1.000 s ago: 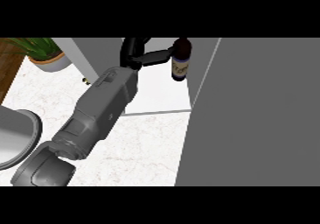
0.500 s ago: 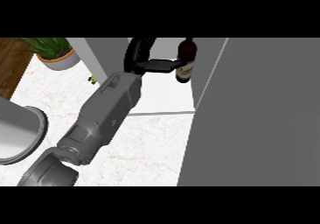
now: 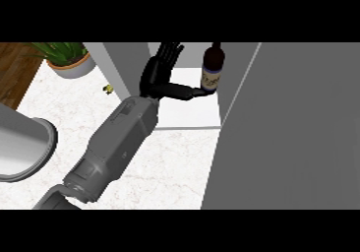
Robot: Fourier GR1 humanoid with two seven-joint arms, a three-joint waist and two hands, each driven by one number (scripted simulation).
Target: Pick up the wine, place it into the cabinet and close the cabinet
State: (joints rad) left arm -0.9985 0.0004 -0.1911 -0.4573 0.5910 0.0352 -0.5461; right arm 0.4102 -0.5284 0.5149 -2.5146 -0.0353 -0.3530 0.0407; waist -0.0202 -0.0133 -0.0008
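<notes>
Letting go of the wine (image 3: 212, 69) now. Left hand (image 3: 163, 69) opening up: fingers (image 3: 168, 53) pointing straight and away from the bottle, no longer wrapping round it as they were a moment ago. Thumb (image 3: 184, 91) sticking out to the side, its tip touching or nearly touching the bottle's base. Holding nothing.

Wine standing upright, just to the thumb side of the hand, on the white floor of the cabinet (image 3: 190, 110). Standing alone, not leaning, so the putting-in part is looking done.

Cabinet door (image 3: 299, 138) hanging wide open, the big grey panel on the far side of the bottle from the hand. Closing still waiting to be done.

Next, probably pulling the hand back out without bumping the bottle, then going round to push the door shut. Being careful with that thumb: one nudge maybe tipping the tall thin bottle over.

Not seeing the right hand anywhere.
</notes>
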